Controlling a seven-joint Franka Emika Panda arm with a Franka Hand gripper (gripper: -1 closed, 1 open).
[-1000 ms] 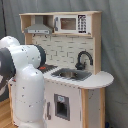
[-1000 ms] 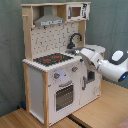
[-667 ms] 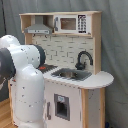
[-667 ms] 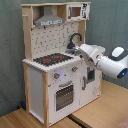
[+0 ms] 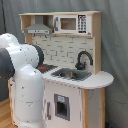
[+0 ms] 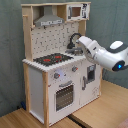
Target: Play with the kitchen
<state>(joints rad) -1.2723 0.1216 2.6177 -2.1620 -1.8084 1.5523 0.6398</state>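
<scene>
**Arm in front of the kitchen**

The kitchen (image 6: 57,70) stands on a wooden tabletop. The end effector (image 6: 78,44) sits in front of the kitchen (can't tell if its fingers are apart). Hob (image 6: 52,59) lies toward the second exterior view's left.

I count one kitchen (image 6: 55,65). On it: one hob (image 6: 52,59) with two red rings, one sink (image 5: 71,74) beside the hob, one faucet (image 5: 83,59), one oven door (image 6: 64,96), two knobs (image 6: 57,76) above it, one hood (image 5: 39,28), one microwave (image 5: 73,23).
</scene>
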